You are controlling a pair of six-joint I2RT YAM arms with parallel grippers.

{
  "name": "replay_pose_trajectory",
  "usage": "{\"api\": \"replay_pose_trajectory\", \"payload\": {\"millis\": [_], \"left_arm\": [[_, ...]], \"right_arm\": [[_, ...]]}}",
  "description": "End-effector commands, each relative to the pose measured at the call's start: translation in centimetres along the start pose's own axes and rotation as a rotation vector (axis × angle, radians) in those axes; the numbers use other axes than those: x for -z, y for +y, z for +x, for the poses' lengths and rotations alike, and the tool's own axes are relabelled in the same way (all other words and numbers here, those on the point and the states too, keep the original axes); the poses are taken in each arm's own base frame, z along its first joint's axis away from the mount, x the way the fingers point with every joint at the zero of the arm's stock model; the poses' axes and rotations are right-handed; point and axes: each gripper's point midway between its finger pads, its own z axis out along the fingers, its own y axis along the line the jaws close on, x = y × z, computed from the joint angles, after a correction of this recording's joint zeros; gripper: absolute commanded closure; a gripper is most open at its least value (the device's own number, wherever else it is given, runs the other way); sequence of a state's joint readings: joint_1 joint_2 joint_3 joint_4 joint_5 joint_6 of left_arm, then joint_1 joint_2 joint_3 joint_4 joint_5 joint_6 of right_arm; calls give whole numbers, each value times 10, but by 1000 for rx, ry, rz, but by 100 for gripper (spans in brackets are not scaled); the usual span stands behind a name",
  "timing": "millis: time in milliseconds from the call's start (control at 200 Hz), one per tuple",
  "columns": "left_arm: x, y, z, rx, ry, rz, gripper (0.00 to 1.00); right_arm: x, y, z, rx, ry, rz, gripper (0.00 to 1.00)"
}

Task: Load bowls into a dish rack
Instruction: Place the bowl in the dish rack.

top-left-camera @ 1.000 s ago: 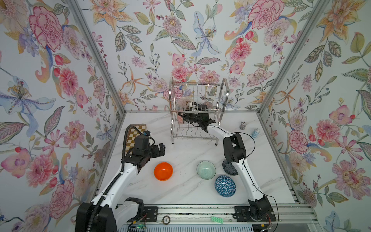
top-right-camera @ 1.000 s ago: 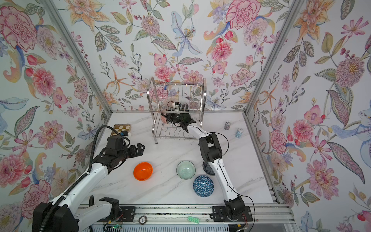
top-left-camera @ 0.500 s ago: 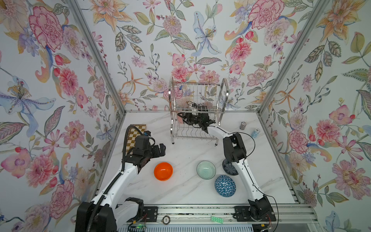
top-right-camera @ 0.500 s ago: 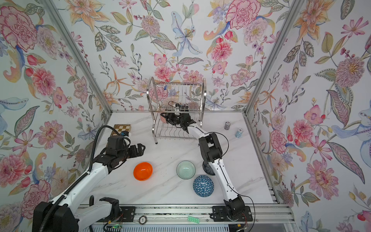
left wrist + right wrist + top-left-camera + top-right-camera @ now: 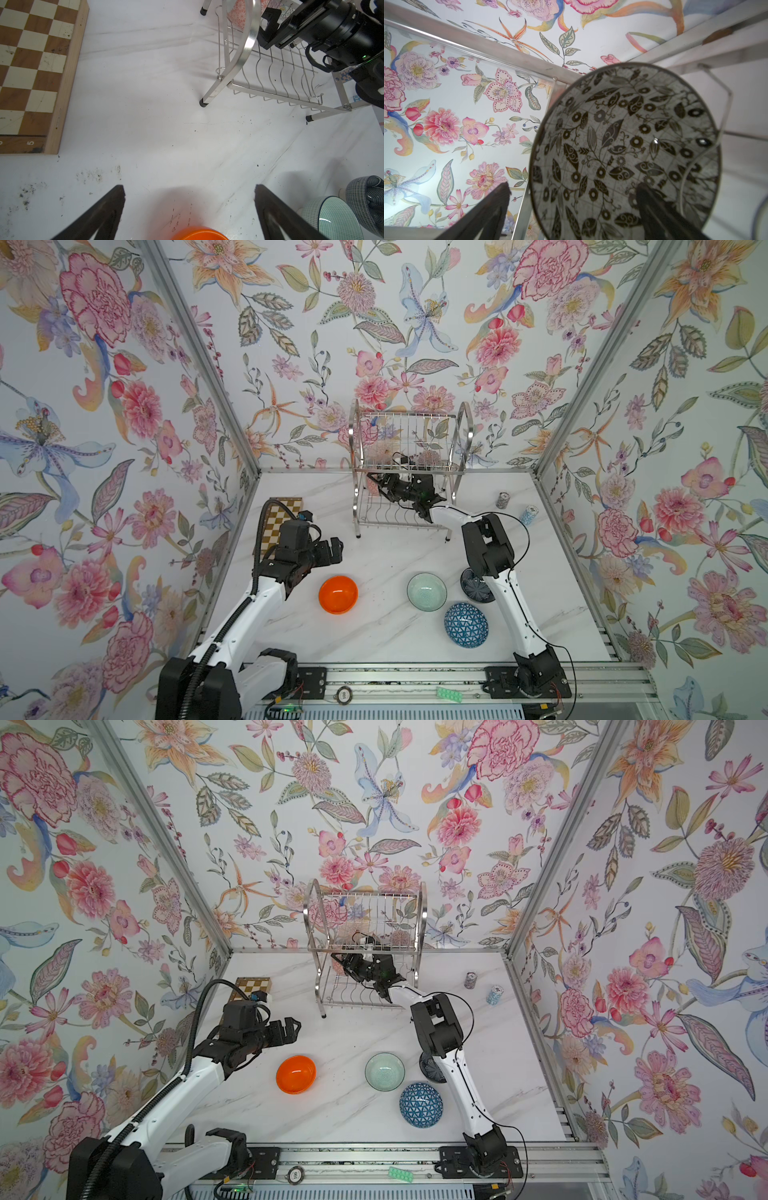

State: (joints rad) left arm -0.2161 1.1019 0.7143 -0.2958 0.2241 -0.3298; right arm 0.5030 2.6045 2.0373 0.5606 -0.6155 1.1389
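The chrome dish rack [image 5: 409, 435] [image 5: 365, 907] stands at the back of the table. My right gripper [image 5: 384, 485] [image 5: 574, 188] reaches into its lower tier and is open. The black-and-white floral bowl [image 5: 623, 145] stands on edge among the rack wires, its rim passing between the spread fingers. My left gripper [image 5: 334, 549] [image 5: 189, 188] hangs open over bare table, just behind the orange bowl [image 5: 338, 594] [image 5: 199, 233]. The mint bowl [image 5: 427, 591], the blue triangle bowl [image 5: 466, 625] and the navy bowl [image 5: 476, 587], partly behind the right arm, sit on the table.
A brown-and-cream chessboard [image 5: 282, 516] [image 5: 31, 72] lies by the left wall. Two small patterned cylinders [image 5: 502, 500] [image 5: 529, 515] stand at the back right. Flowered walls close in three sides. The rack's feet and arched frame [image 5: 247, 49] stand close ahead of my left gripper.
My right gripper has opened wide inside the rack, letting go of the floral bowl. The left arm has barely moved.
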Motion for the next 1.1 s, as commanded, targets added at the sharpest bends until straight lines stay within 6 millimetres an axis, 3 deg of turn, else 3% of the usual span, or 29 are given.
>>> {"api": "replay_pose_trajectory", "payload": {"millis": [0, 405, 696, 706, 736, 1091], "left_arm": [[3, -2, -5, -36, -3, -16, 1], [4, -4, -5, -43, -5, -15, 1], [6, -4, -6, -49, -13, -27, 1], [6, -4, -6, -50, -14, -27, 1], [6, -4, -6, -51, -14, -27, 1], [7, -4, -6, -54, -16, -29, 1]], "right_arm": [[3, 41, -12, 40, -69, -80, 1], [16, 37, -13, -9, -227, -77, 1], [40, 28, -21, -27, -368, -66, 2], [33, 33, -10, -27, -352, -74, 1], [32, 36, -6, -25, -353, -82, 1], [52, 42, -4, 3, -466, -127, 2]]}}
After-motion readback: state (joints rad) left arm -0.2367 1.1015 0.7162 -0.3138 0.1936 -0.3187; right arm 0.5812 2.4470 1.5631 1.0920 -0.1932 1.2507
